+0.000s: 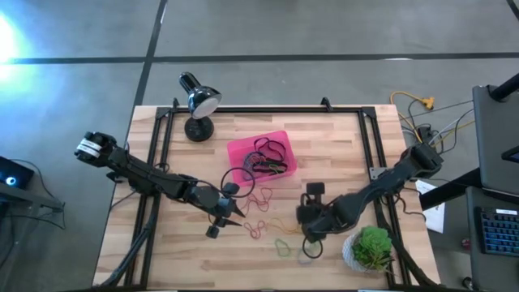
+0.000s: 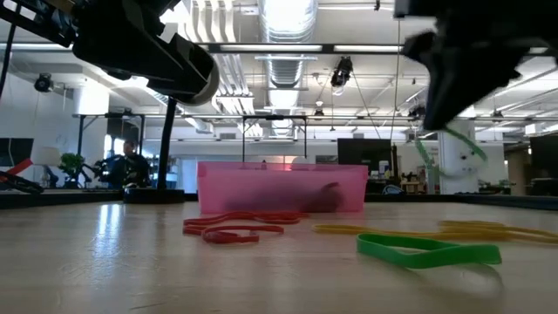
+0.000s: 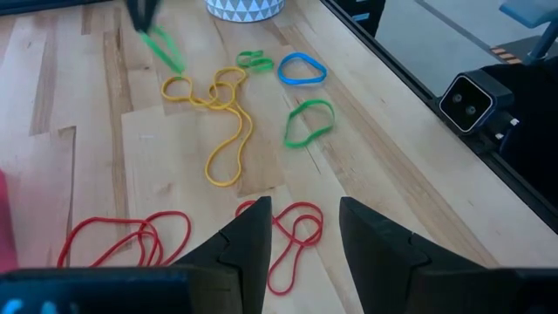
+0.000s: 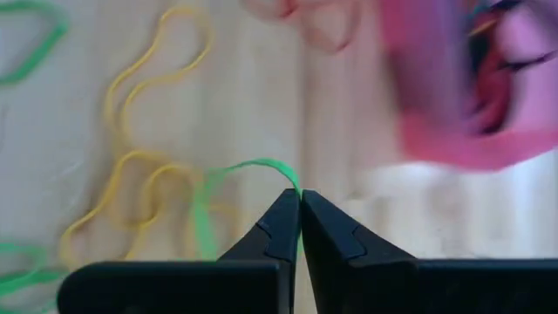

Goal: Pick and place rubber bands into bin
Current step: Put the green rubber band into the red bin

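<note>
The pink bin (image 1: 242,152) holds several dark rubber bands (image 1: 270,156). Just beside the bin, red (image 1: 258,198), yellow (image 3: 222,113) and green bands (image 3: 308,121) lie flat on the wood.

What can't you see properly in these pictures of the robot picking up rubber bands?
- Low view: how many rubber bands are in the pink bin. Its wall hides them, showing only dark shapes.
- Right wrist view: the pink bin is smeared by motion blur, so its contents cannot be sorted out.
- High view: the green rubber band pinched in the right gripper is too small to see.
- Left wrist view: the white plant pot is cut off by the edge.
</note>
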Robot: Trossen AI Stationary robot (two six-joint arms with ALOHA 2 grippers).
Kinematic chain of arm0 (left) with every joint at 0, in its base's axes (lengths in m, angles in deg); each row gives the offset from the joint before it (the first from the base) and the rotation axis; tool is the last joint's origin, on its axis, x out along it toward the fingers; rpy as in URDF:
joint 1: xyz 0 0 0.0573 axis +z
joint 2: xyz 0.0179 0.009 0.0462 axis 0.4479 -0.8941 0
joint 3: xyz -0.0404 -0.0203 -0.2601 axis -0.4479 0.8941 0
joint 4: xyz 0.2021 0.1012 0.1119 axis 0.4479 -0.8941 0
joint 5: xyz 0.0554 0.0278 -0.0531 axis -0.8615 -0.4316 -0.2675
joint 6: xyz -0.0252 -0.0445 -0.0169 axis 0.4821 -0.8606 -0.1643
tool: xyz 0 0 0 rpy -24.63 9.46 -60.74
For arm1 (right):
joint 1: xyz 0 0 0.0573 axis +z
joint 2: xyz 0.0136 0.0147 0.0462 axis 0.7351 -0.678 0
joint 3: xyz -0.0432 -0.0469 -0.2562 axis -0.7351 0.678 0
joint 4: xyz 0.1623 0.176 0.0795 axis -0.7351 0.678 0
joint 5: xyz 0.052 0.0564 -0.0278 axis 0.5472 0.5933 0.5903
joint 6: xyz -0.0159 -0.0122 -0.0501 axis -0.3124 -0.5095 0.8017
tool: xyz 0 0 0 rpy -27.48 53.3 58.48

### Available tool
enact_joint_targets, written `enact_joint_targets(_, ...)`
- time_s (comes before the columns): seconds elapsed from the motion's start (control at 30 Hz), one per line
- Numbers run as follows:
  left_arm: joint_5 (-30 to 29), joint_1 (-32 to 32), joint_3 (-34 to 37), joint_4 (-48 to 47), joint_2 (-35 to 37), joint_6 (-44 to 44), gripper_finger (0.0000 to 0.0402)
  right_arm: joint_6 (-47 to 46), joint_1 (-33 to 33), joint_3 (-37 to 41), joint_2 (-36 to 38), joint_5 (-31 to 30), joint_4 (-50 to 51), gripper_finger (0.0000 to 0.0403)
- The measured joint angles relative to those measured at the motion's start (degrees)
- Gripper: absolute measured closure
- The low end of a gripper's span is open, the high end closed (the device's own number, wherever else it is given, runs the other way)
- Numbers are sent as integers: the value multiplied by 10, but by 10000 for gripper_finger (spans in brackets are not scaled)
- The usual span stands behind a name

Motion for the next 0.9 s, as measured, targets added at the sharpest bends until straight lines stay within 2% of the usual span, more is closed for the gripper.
enact_joint_targets(0.27,0,0,0,0,0,-2,281,147,-44,-92,1,-154,33,395)
enact_joint_targets(0.33,0,0,0,0,0,-2,281,177,-70,-107,1,-173,31,395)
enact_joint_targets(0.5,0,0,0,0,0,-2,281,235,-155,-123,1,-176,-4,395)
enact_joint_targets(0.67,0,0,0,0,0,-2,281,284,-253,-106,1,-133,-75,394)
enact_joint_targets(0.9,0,0,0,0,0,-2,281,293,-373,-64,1,33,-188,394)
